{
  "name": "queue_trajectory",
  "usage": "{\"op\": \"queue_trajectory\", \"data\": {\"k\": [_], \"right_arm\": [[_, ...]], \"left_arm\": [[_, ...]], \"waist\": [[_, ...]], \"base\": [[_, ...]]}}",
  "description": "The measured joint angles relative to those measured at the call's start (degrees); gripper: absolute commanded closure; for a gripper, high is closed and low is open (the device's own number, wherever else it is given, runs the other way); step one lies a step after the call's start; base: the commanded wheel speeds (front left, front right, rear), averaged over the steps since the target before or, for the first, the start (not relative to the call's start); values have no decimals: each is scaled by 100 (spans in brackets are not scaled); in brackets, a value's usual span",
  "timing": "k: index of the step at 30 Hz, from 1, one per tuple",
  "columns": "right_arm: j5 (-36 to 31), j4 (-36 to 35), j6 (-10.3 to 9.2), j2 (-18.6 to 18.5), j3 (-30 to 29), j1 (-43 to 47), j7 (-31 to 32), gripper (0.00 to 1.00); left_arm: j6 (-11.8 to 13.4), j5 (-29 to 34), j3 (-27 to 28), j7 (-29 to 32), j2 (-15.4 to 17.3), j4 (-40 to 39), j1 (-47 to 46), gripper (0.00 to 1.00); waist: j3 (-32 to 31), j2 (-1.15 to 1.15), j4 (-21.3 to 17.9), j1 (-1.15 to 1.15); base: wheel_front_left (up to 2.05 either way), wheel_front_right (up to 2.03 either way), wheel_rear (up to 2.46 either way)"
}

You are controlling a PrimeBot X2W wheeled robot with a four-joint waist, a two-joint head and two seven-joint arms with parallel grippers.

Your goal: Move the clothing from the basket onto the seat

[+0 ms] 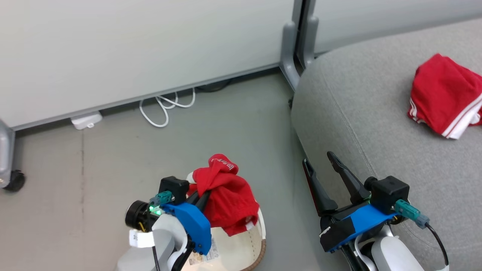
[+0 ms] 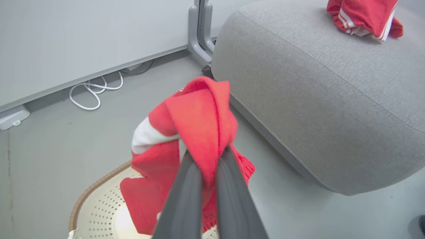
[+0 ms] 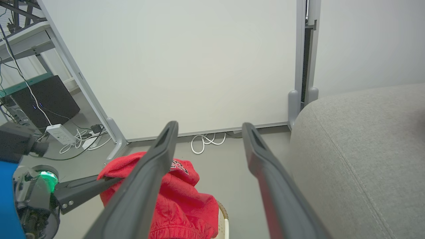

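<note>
Red fabric is bunching in the left claw (image 2: 205,156), which is clenching one garment (image 2: 196,122) just above the basket (image 2: 99,205), with loose folds dangling over the rim. The other garment (image 1: 444,94) is lying on the seat (image 1: 376,150), well apart. The right claw (image 1: 318,158) is hanging released beside the seat's edge. I judge the pinch is looking thin and may be slipping mid-carry, or trailing folds may be catching the rim and dragging the basket.
</note>
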Motion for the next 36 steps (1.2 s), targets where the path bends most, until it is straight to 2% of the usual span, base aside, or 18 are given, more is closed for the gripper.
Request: {"op": "queue_trajectory", "data": {"k": [12,21,36], "right_arm": [[16,-174,0,0,22,227,172,0],[15,-181,0,0,9,332,246,0],[16,-204,0,0,33,361,285,0]], "left_arm": [[0,-208,-712,1,-135,-590,-855,100],[0,-428,-1015,52,-298,-958,-1475,100],[0,-649,-1317,151,-391,-994,-1969,100]], "waist": [[-453,0,465,1],[-578,0,609,1],[-575,0,635,2]], "base": [[0,0,0],[0,0,0],[0,0,0]]}}
